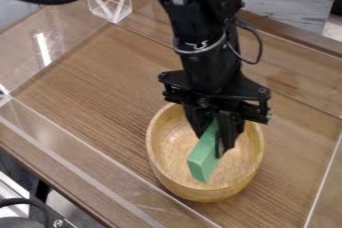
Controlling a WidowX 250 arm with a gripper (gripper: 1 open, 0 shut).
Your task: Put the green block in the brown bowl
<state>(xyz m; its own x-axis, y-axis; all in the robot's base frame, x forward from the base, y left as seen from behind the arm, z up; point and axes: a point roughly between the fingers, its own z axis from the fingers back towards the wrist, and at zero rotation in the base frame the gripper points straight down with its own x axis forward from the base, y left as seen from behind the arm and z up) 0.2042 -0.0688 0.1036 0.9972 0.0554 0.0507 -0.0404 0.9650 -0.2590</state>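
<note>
Green block (205, 156) stands tilted inside the brown bowl (167, 155), lower end down near the bowl floor, upper end pinched in the gripper (218, 129). Jaws closed on the block's top, arm pointing steeply down over the bowl on the wooden table (94, 82). Looks like the drop-off step: block held low so release won't bounce it out. Not yet let go.

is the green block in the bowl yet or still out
In, but not released: the long bright-green rectangular block stands tilted inside the round light-brown wooden bowl, its upper end clamped in the black gripper.
</note>
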